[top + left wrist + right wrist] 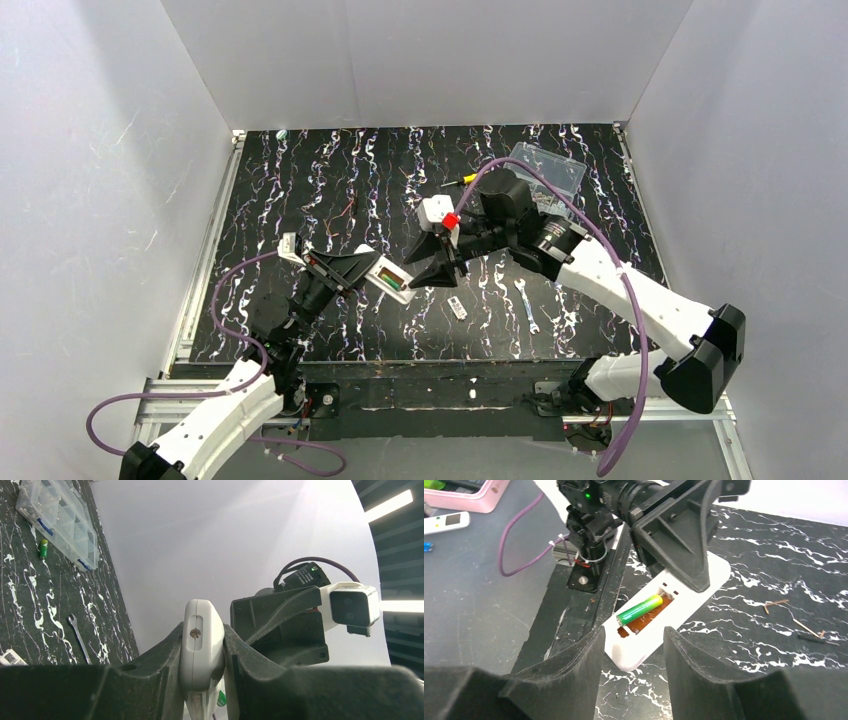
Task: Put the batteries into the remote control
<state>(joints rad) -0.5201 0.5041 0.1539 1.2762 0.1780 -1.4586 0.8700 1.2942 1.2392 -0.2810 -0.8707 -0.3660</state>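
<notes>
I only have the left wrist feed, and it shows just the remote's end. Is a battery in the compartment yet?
Observer: Yes. The right wrist view shows one green battery lying in the open bay of the remote control.
Operator: Is the right gripper carrying the other one?
Observer: No. The right gripper is open with nothing between its fingers, pointed at the bay end.
Operator: Is there room beside the loaded one?
Observer: It looks so. Bare orange floor shows next to the battery, with no second cell there.
</notes>
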